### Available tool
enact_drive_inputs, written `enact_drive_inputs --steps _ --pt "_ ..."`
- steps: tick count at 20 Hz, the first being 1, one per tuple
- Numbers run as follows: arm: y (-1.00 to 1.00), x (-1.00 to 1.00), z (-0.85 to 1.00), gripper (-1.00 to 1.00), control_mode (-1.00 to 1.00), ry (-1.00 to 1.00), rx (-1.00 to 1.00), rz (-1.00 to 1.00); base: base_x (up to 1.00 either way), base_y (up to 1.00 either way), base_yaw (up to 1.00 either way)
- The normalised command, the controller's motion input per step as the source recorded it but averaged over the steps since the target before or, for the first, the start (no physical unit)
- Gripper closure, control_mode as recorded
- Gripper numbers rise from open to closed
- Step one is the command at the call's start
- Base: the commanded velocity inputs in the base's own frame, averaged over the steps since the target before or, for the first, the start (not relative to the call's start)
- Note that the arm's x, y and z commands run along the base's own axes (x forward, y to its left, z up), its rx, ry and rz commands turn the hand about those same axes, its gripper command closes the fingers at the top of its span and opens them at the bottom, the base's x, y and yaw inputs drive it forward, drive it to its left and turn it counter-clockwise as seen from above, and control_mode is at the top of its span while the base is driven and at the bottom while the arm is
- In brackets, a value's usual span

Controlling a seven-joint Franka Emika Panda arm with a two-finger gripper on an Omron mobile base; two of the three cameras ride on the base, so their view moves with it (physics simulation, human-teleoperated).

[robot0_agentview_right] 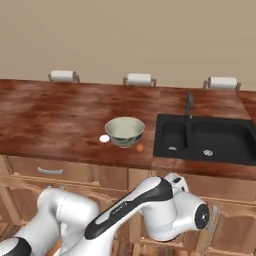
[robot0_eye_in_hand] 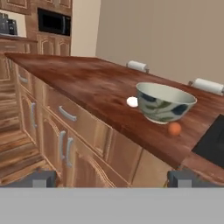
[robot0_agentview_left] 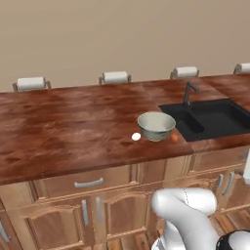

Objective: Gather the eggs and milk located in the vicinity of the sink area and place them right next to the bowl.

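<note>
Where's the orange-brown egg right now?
The orange-brown egg sits on the wooden counter near its front edge, between the bowl and the black sink; the white egg lies on the bowl's other side.

Wide bare reddish-brown wooden countertop (robot0_agentview_left: 73, 122) left of the pale grey-green round bowl (robot0_agentview_left: 156, 125). Small white egg (robot0_agentview_left: 136, 136) just left of it, small orange-brown egg (robot0_agentview_left: 174, 137) just right, hemmed by the black double-basin sink (robot0_agentview_left: 215, 117) and thin dark faucet (robot0_agentview_left: 188, 93).
</note>
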Motion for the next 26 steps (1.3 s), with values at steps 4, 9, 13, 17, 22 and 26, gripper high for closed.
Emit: enact_drive_inputs --steps 4,9,13,17,22,26 --pt "0.0 0.0 0.0 -1.0 1.0 0.0 0.0 0.0 -0.8 -0.47 0.0" --pt "0.0 0.0 0.0 -1.0 1.0 0.0 0.0 0.0 -0.09 -0.74 0.0" --pt "0.0 0.0 0.0 -1.0 1.0 0.0 0.0 0.0 0.13 -1.0 0.0" --pt "0.0 0.0 0.0 -1.0 1.0 0.0 0.0 0.0 0.32 -1.0 0.0" --pt "0.0 0.0 0.0 -1.0 1.0 0.0 0.0 0.0 0.26 -1.0 0.0" --pt "0.0 0.0 0.0 -1.0 1.0 0.0 0.0 0.0 0.22 -0.97 0.0"
